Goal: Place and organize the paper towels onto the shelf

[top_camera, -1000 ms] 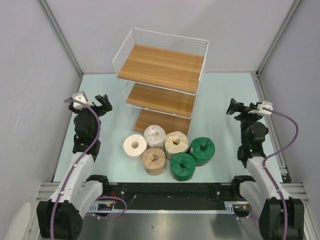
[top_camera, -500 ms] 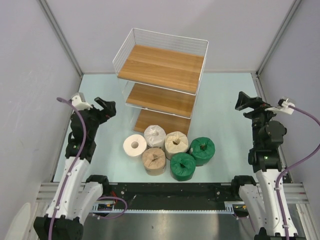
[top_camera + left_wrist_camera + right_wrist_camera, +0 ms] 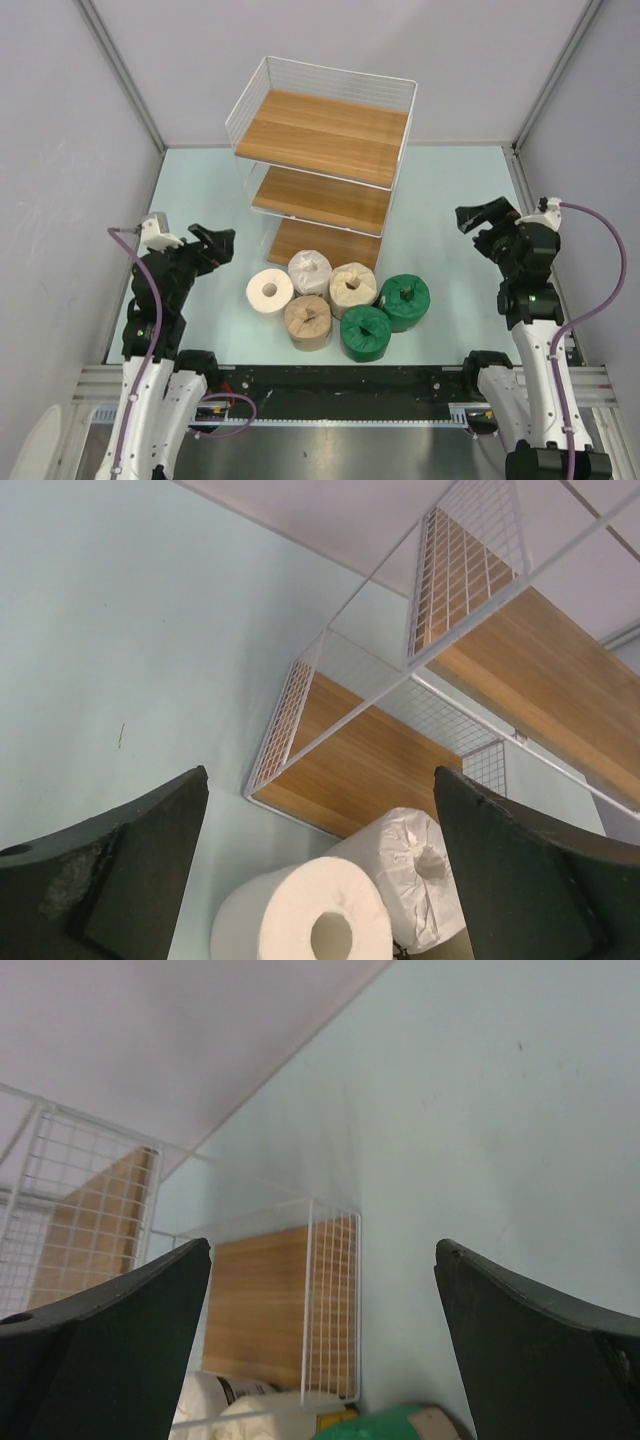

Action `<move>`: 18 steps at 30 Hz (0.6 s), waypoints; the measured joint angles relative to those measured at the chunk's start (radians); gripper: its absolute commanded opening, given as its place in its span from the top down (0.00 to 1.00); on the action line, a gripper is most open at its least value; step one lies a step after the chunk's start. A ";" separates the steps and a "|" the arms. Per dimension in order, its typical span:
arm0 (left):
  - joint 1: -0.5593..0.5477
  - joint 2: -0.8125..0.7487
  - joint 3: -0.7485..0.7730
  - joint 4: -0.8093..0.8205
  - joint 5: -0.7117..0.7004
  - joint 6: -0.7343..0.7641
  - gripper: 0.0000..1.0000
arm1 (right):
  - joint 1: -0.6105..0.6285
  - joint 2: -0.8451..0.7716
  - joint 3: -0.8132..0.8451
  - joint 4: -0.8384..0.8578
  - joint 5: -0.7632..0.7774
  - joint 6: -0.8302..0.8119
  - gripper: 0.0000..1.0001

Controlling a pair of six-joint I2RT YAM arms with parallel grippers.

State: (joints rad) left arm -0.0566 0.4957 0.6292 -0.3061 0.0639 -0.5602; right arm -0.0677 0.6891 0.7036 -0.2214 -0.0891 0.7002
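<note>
No lettering is legible (the dark mark on the white-wrapped roll [image 3: 205,1402] is too small).

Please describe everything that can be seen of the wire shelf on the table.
The shelf is a three-tier rack of thin white wire, with mesh side walls and three brown boards that look like wood. It stands upright on the pale green table, at its far middle. The boards are bare where they show. The paper towels stand on the table just in front of the lowest board; whether any of them touches the wire I cannot tell.
</note>
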 measured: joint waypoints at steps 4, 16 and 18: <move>-0.023 -0.065 -0.021 -0.050 -0.006 0.021 0.00 | 0.067 0.028 0.000 -0.085 -0.002 0.026 0.00; -0.514 -0.006 -0.058 -0.196 -0.352 -0.063 0.00 | 0.726 -0.014 0.005 -0.354 0.383 0.111 0.00; -0.557 0.014 -0.058 -0.232 -0.413 -0.089 0.00 | 0.822 -0.038 0.005 -0.408 0.459 0.146 0.00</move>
State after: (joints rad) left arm -0.6136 0.5102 0.5709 -0.5377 -0.3489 -0.6487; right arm 0.7540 0.6510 0.7086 -0.6296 0.3698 0.8459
